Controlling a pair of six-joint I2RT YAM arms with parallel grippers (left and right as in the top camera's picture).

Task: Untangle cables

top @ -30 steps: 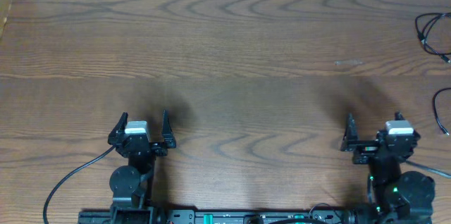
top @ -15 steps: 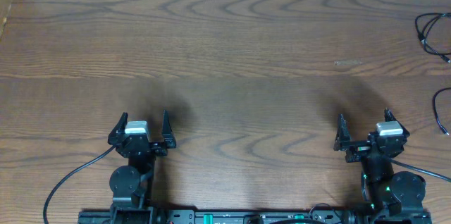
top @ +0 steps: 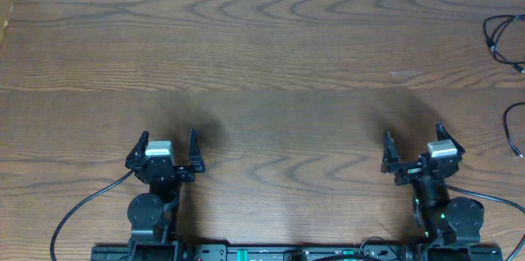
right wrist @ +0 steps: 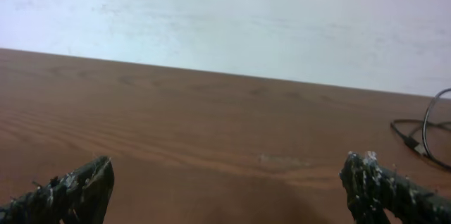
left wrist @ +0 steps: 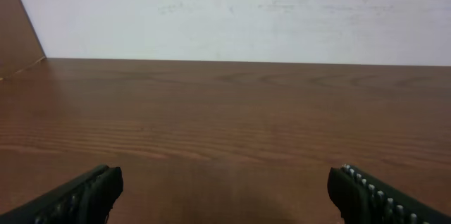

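Thin black cables (top: 502,38) lie in loops at the table's far right edge, partly cut off by the overhead view. Another black loop (top: 513,136) shows lower on the right edge. In the right wrist view the cables (right wrist: 423,136) lie far ahead to the right. My left gripper (top: 166,148) is open and empty near the front edge; its fingers frame bare wood in the left wrist view (left wrist: 225,192). My right gripper (top: 413,146) is open and empty, well left of the cables, also seen in the right wrist view (right wrist: 229,189).
The wooden table (top: 262,64) ends at a white wall at the back. A raised wooden side panel (left wrist: 17,34) stands at the far left. Thick black arm cords (top: 78,212) run along the front edge beside the arm bases.
My right gripper has moved left and a little away from the front edge, turning slightly. The left arm and the cables have not moved.
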